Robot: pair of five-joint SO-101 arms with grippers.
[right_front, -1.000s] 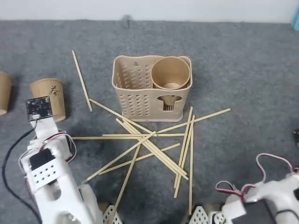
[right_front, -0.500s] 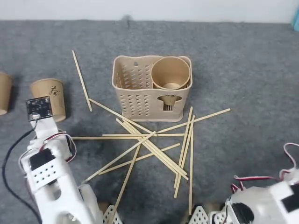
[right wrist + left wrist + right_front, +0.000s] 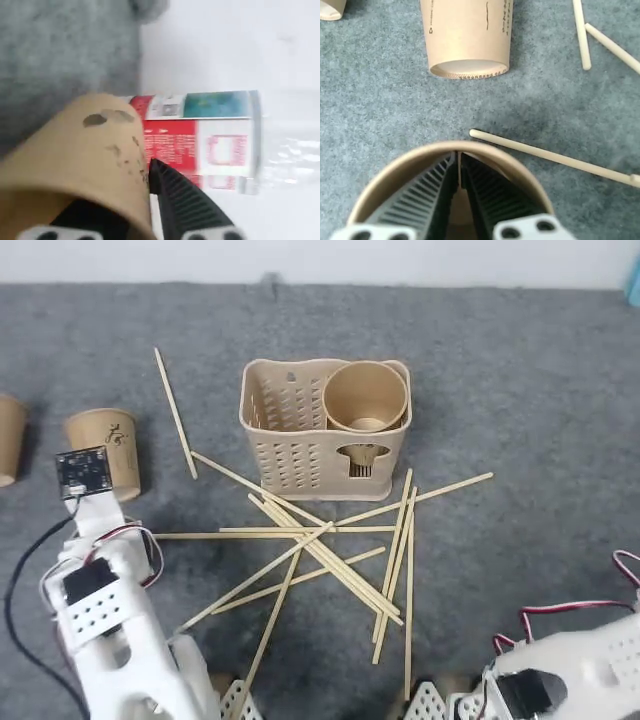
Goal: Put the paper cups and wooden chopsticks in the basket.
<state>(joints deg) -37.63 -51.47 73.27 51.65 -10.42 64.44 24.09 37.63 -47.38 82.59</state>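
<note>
Over the last second the right arm [image 3: 575, 680] is swinging outward, away from the basket [image 3: 300, 455], while the left arm [image 3: 95, 610] is keeping still to the basket's near left. The right fingers [image 3: 177, 202] are clenching the wall of a paper cup [image 3: 85, 150]. The left fingers [image 3: 487, 192] are shut inside the mouth of a second cup [image 3: 435, 147].

A third cup [image 3: 366, 395] is already sitting in the basket's right compartment. A loose cup [image 3: 105, 440] and a farther cup [image 3: 8, 440] are resting well left of the basket, and the chopsticks [image 3: 330, 550] are lying unmoved just in front of it. Two cups are probably heading in next, with every stick waiting.

Grey felt is covering the worktop [image 3: 520, 370], which is meeting a white band [image 3: 400, 260] behind the basket. A red-and-green box [image 3: 200, 130] is showing beyond the right fingers.
</note>
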